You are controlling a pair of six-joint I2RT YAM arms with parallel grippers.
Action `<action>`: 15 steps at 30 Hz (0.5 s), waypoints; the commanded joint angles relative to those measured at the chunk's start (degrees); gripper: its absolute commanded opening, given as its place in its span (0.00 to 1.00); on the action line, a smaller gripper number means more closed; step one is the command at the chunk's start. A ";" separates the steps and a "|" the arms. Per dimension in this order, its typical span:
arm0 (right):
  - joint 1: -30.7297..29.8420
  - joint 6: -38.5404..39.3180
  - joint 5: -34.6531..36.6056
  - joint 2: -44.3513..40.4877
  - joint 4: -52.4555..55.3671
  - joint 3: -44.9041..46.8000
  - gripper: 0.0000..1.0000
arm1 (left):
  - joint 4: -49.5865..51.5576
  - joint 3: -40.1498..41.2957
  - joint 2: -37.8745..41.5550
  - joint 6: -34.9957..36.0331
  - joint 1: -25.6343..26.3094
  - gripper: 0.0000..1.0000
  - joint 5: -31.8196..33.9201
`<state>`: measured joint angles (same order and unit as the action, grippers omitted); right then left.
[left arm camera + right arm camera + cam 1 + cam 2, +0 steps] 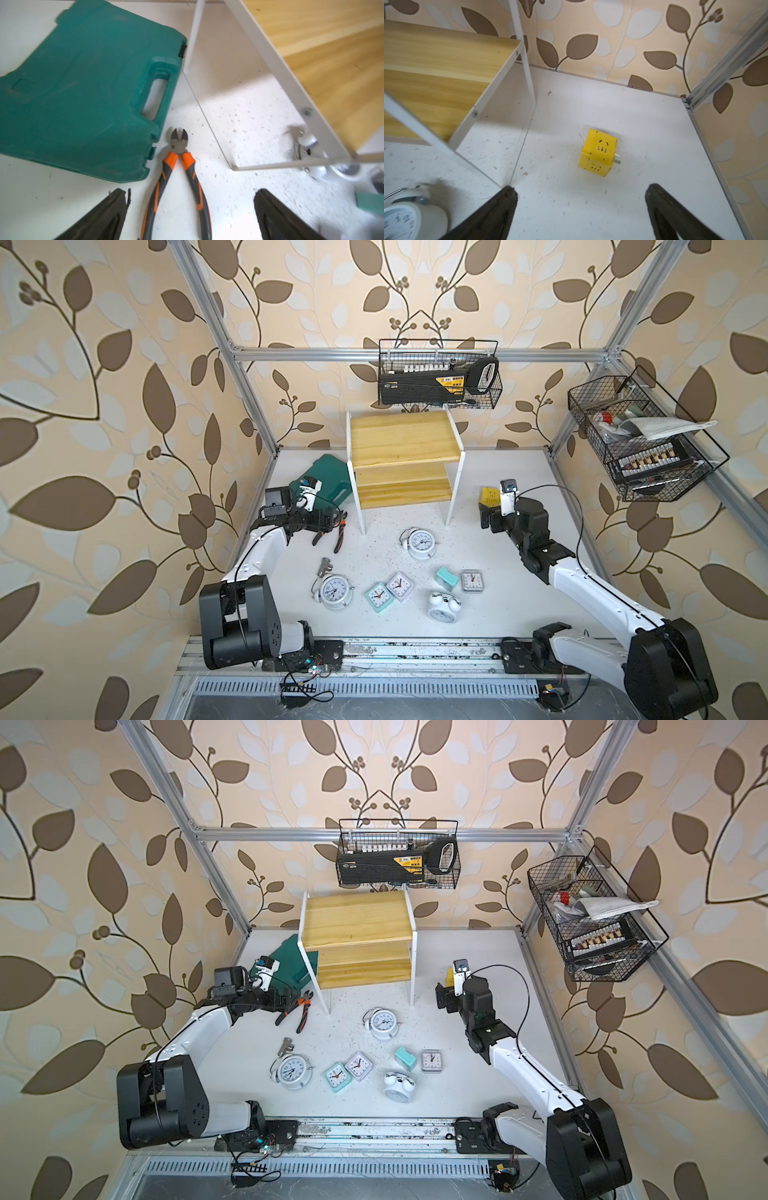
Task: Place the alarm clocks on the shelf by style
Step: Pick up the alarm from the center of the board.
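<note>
The shelf (399, 456) stands at the back with both yellow boards bare. The alarm clocks lie on the white table in front of it: three round white twin-bell ones (420, 543) (334, 591) (442, 608), and square ones in mint (379, 596), lilac (400, 585), mint lying on its side (447, 578) and grey (471, 581). My left gripper (330, 522) (192, 193) hangs open over orange pliers, left of the shelf. My right gripper (486, 512) (581, 189) is open and empty, right of the shelf, with one round clock (402, 218) at its side.
A green tool case (328, 483) lies left of the shelf, with the pliers (178, 176) beside it. A yellow cube (598, 152) sits just ahead of my right gripper. A small metal fitting (324, 566) lies near the left clock. Black wire baskets (436, 377) (640, 439) hang on the frame.
</note>
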<state>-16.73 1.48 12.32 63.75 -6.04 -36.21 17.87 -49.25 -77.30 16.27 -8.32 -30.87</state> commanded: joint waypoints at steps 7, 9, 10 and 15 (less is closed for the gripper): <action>-9.60 -3.64 -0.71 -1.41 18.84 -6.41 0.99 | 25.89 -5.59 1.52 21.25 -0.43 0.99 -9.54; -11.41 -4.17 -0.02 -1.79 19.21 -6.38 0.99 | 28.57 -5.43 2.50 24.98 -0.47 0.99 -9.75; -12.15 -4.49 0.24 -1.91 19.40 -6.47 0.99 | 29.94 -5.25 3.03 26.85 -0.47 0.99 -9.77; -15.37 -5.90 1.55 -1.87 20.35 -6.98 0.99 | 35.44 -5.12 4.69 33.04 -0.21 0.99 -10.19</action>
<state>-30.96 -2.66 12.23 62.61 12.01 -41.34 46.76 -53.30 -74.83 42.22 -8.29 -38.26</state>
